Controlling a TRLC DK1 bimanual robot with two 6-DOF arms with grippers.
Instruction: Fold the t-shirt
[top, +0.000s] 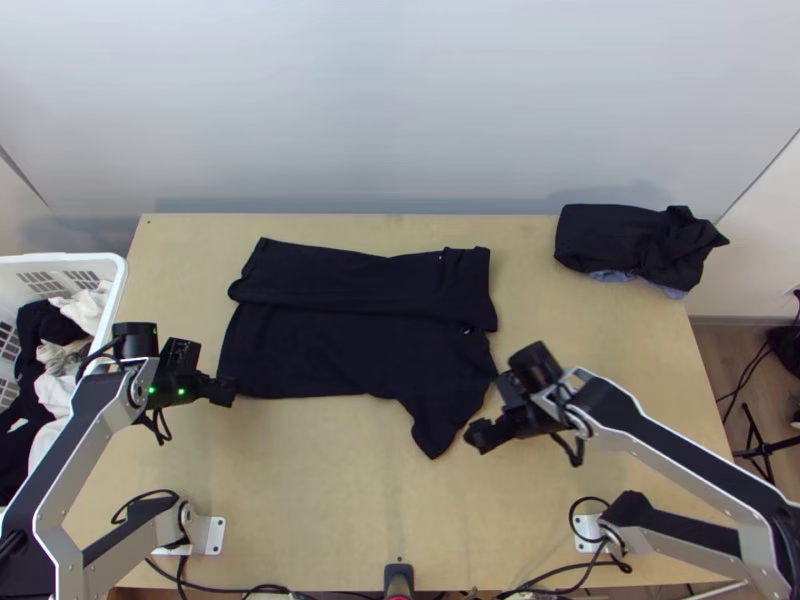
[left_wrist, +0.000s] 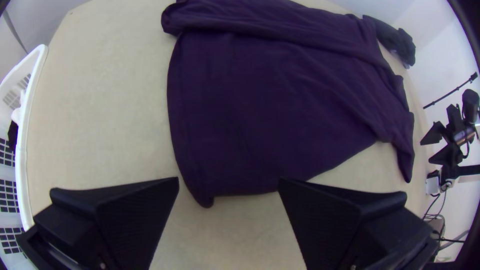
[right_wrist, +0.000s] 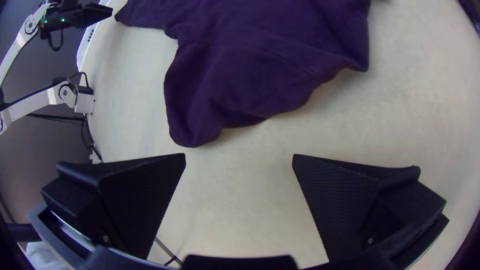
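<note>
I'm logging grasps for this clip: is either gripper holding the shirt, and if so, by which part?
Neither: the left gripper and right gripper are open, holding nothing.

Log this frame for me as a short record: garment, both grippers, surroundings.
garment: dark t-shirt, far side folded over lengthwise, near sleeve out
left gripper: fingers open, by the shirt's near left corner
right gripper: fingers open, beside the near sleeve
far right corner: pile of dark cloth
left of table: white basket with dark and white cloth
</note>
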